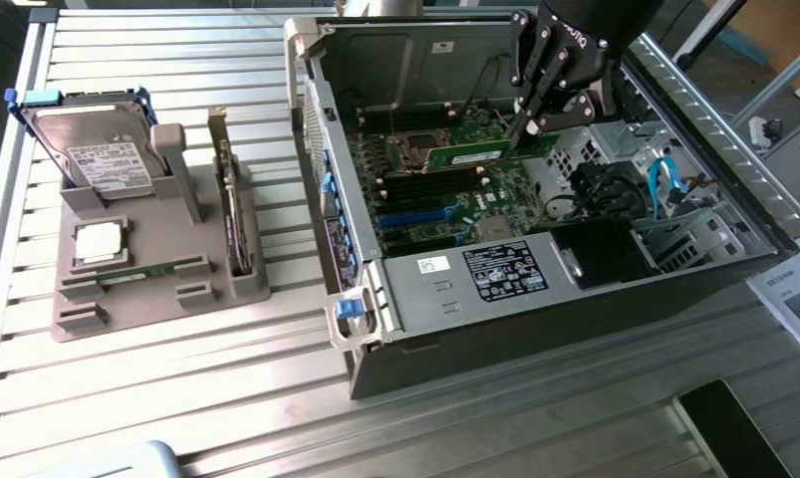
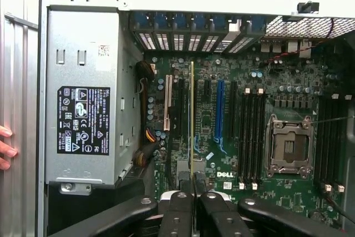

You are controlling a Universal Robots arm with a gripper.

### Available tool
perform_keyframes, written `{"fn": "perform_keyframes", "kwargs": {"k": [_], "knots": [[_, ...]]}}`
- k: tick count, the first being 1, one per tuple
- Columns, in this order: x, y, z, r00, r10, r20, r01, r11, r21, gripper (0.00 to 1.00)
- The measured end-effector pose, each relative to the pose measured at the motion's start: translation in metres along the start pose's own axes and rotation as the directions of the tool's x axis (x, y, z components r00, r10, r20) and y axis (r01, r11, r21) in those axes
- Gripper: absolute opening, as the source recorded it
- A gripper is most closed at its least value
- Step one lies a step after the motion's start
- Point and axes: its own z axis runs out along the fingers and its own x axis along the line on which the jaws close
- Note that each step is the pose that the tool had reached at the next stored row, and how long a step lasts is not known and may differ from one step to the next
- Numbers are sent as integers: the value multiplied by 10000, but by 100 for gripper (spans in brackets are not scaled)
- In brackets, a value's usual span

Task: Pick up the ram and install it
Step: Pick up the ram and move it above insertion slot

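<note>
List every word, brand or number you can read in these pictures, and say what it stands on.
"DELL": white print on the motherboard, near the gripper's end of the board.
Too small to read: the power supply label, which bears rows of symbols and fine print.
Too blurred to read: the hard drive label.
Nothing readable on the ram.

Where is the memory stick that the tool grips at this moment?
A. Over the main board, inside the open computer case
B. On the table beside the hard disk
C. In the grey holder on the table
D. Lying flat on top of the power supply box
A: the tool is shut on one end of the memory stick, which hangs over the main board inside the computer case.
</note>
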Motion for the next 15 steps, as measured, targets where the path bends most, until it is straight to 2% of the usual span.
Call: {"fn": "perform_keyframes", "kwargs": {"k": [15], "knots": [[0, 0, 0, 10000, -2, 6, 2, 9999, -158, 12]]}}
